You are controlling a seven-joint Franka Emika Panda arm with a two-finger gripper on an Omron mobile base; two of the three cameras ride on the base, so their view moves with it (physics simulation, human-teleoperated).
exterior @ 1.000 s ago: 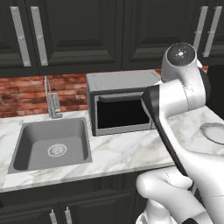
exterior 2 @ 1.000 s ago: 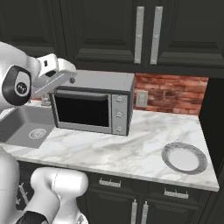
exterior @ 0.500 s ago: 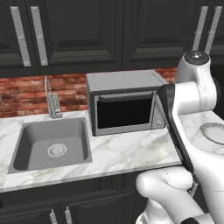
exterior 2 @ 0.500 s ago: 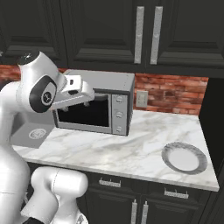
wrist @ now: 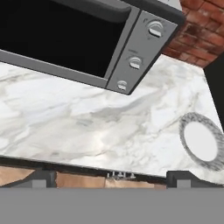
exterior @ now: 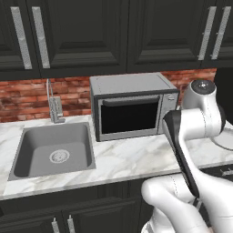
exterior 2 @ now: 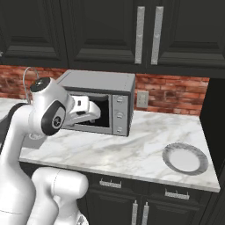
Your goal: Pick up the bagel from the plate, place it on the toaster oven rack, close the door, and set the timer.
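While the arm [exterior 2: 48,114] bends up from the base w/ its elbow high, the hand reaches across the front of the toaster oven [exterior 2: 101,101], above the marble counter [exterior 2: 132,149]. Gripper [wrist: 109,178] is spread wide, fingertips [wrist: 41,178] well apart, nothing between them. Hand cam looks down over the counter edge. Door [exterior: 129,116] is shut, upright, dark glass, grey bar handle along the top. Three knobs [wrist: 135,62] run down the control panel. Plate [exterior 2: 184,158] sits near the counter's right end, well apart from the oven: pale centre, speckled rim. Can't make out a bagel on it.
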